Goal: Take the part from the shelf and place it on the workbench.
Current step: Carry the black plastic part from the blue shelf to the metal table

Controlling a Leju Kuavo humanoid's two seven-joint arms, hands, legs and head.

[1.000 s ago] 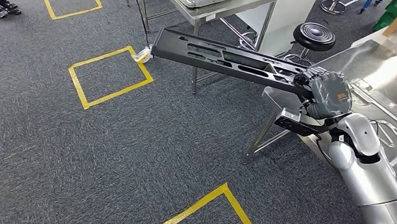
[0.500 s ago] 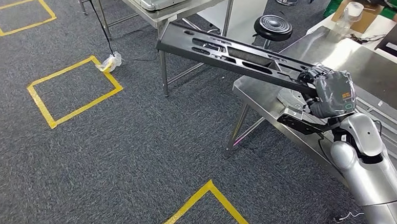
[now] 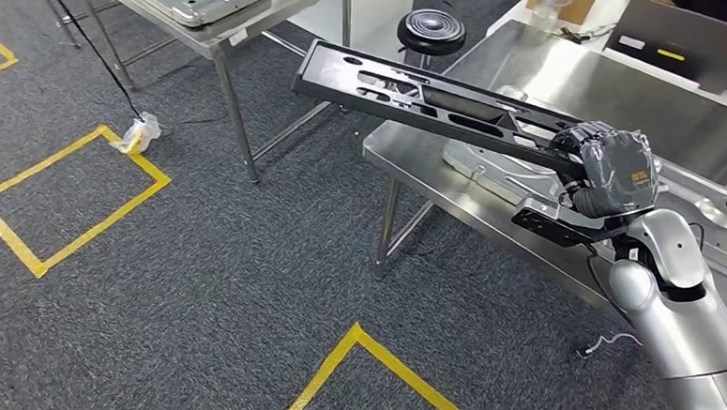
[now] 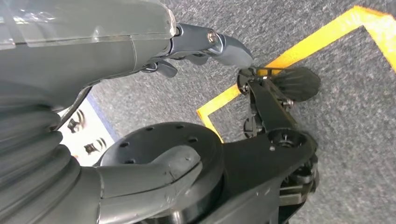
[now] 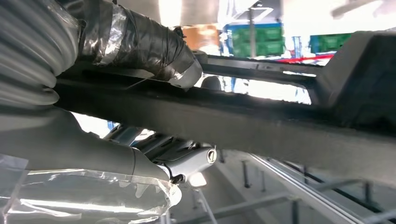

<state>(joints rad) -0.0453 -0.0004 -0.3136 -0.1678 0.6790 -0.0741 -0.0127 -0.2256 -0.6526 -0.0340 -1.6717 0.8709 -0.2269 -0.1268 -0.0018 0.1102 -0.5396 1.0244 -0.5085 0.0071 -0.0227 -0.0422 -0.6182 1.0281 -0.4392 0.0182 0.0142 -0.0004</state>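
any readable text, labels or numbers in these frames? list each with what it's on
None can be read.
An orange mark on the back of the right hand: too small to read.
A yellow strip on the dark flat item at the workbench's far corner: too small to tell if it is text.
Dark marks on the white surface in the left wrist view: symbols, not legible words.
The long black part: no lettering visible.

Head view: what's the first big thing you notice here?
A long black metal part with cut-out slots sticks out over the grey carpet, gripped at one end by the robot's right hand. Beside the hand stands a shiny steel workbench, and yellow tape squares mark the floor.
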